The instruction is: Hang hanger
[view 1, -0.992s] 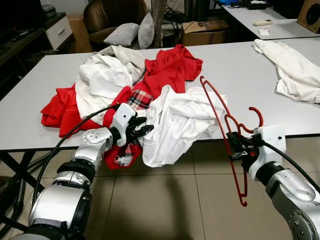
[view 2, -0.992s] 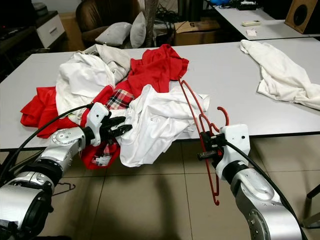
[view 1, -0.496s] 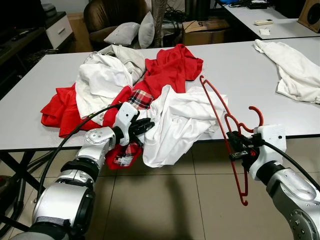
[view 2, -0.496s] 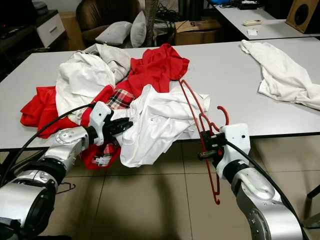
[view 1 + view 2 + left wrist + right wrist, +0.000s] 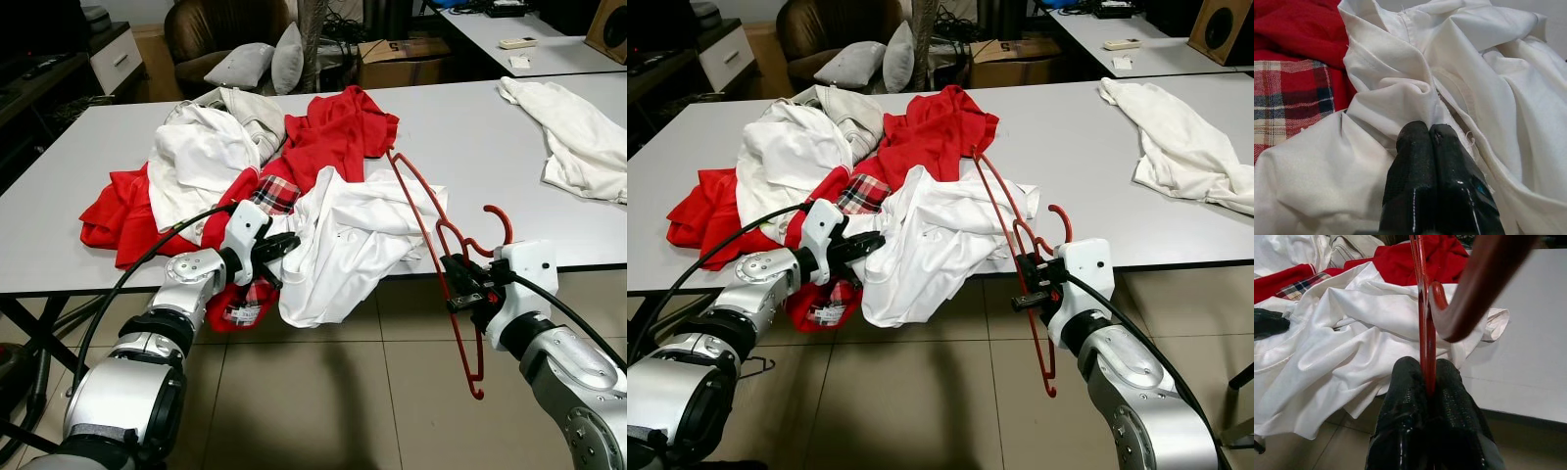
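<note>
Left eye view: right gripper (image 5: 458,290) clenched on red hanger (image 5: 439,257) near its neck, out past the front edge of white table (image 5: 490,147), over the tiled floor (image 5: 323,392). Hanger tilted, one arm slanting up over the table and the white shirt (image 5: 353,240), the other dropping toward the floor, hook (image 5: 500,219) curling just above the wrist. Left gripper (image 5: 271,250) at the front of the clothes pile, fingers pressed together on a fold of the white shirt, right by a plaid garment (image 5: 274,193). Confirmed in left wrist view: black fingertips (image 5: 1435,142) closed with white cloth bunched between them. Right wrist view: thin red bar pinched between both fingers (image 5: 1410,382), little of it actually caught. Red garments (image 5: 338,127) and other white pieces heaped behind; separate white garment (image 5: 578,137) well apart at the far right.

Likely risks, judged from this pose: hanger twisting or slipping in so narrow a pinch once the shirt's weight came on; upper arm snagging a fold instead of entering the neck opening; shirt, already draped over the edge, sliding to the floor and dragging neighbours with it if tugged; only one layer held, so the opening might not part.
</note>
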Available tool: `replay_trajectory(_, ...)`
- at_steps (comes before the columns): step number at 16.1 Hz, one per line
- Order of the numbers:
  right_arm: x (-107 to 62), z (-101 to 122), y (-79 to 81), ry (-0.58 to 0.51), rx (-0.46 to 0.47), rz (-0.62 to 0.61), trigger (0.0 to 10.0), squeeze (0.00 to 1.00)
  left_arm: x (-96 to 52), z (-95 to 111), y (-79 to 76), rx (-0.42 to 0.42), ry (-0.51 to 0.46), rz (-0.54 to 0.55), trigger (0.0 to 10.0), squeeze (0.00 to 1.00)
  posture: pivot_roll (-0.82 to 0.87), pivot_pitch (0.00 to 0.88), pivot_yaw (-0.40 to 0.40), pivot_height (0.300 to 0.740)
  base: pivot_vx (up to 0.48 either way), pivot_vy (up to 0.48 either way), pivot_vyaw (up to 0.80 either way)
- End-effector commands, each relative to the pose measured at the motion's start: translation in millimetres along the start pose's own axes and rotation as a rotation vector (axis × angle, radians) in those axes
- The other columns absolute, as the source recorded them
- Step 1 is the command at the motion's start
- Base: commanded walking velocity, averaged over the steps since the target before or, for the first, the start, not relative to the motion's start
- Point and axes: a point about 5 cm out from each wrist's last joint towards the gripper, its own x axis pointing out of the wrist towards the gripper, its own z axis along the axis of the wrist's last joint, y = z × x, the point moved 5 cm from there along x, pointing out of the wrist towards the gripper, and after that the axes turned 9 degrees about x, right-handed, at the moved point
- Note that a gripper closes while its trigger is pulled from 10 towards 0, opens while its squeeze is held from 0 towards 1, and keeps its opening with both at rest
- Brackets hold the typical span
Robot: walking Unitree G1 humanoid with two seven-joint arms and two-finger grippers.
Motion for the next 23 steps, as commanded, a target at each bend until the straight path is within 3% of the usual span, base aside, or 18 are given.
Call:
replay_trajectory(1,1.5,5,3.5,-0.019,-0.014,0.019,10.0,0.00,0.1,6,4.6,0.002,-0.017,0.006,0.0,0.00,-0.17,0.000,0.087,0.740,0.000,0.000,0.00)
replay_trajectory(5,1.2,6,3.3,-0.023,-0.018,0.019,10.0,0.00,-1.5,18,13.8,-0.054,-0.086,0.049,0.0,0.00,-0.17,0.000,0.090,0.740,0.000,0.000,0.00)
replay_trajectory(8,-1.2,7,1.7,-0.028,-0.022,0.015,10.0,0.00,-4.3,52,36.5,-0.117,-0.239,0.129,0.0,0.00,-0.18,0.000,0.094,0.740,0.000,0.000,0.00)
replay_trajectory(11,-2.4,8,3.0,-0.031,-0.038,0.035,10.0,0.00,-8.2,88,52.2,-0.108,-0.361,0.158,0.0,0.00,-0.17,0.000,0.097,0.740,0.000,0.000,0.00)
replay_trajectory(12,-7.0,15,11.6,-0.052,-0.065,0.124,10.0,0.00,-13.1,116,60.8,-0.056,-0.438,0.158,0.0,0.00,-0.17,0.000,0.100,0.740,0.000,0.000,0.00)
replay_trajectory(13,-8.4,17,14.3,-0.056,-0.069,0.147,10.0,0.00,-14.3,121,62.2,-0.041,-0.450,0.156,0.0,0.00,-0.17,0.000,0.100,0.740,0.000,0.000,0.00)
replay_trajectory(15,-20.1,28,34.0,-0.083,-0.053,0.305,10.0,0.00,-17.3,138,61.3,0.136,-0.413,0.107,0.0,0.00,-0.16,0.000,0.114,0.740,0.000,0.000,0.00)
replay_trajectory(16,-23.8,29,37.6,-0.074,-0.054,0.339,10.0,0.00,-18.2,137,58.2,0.226,-0.375,0.087,0.0,0.00,-0.16,0.000,0.116,0.740,0.000,0.000,0.00)
replay_trajectory(18,-27.3,25,39.6,-0.026,-0.050,0.367,10.0,0.00,-20.5,135,51.9,0.331,-0.347,0.070,0.0,0.00,-0.16,0.000,0.119,0.740,0.000,0.000,0.00)
replay_trajectory(19,-28.3,23,40.2,-0.012,-0.044,0.376,10.0,0.00,-20.7,133,50.1,0.354,-0.337,0.065,0.0,0.00,-0.16,0.000,0.119,0.740,0.000,0.000,0.00)
replay_trajectory(20,-31.0,15,38.7,0.069,-0.029,0.379,10.0,0.00,-20.3,129,44.6,0.391,-0.328,0.054,0.0,0.00,-0.16,0.000,0.113,0.740,0.000,0.000,0.00)
replay_trajectory(23,-37.0,1,31.3,0.191,0.004,0.347,10.0,0.00,-24.0,133,48.9,0.475,-0.327,0.147,0.0,0.00,-0.16,0.000,0.101,0.740,0.000,0.000,0.00)
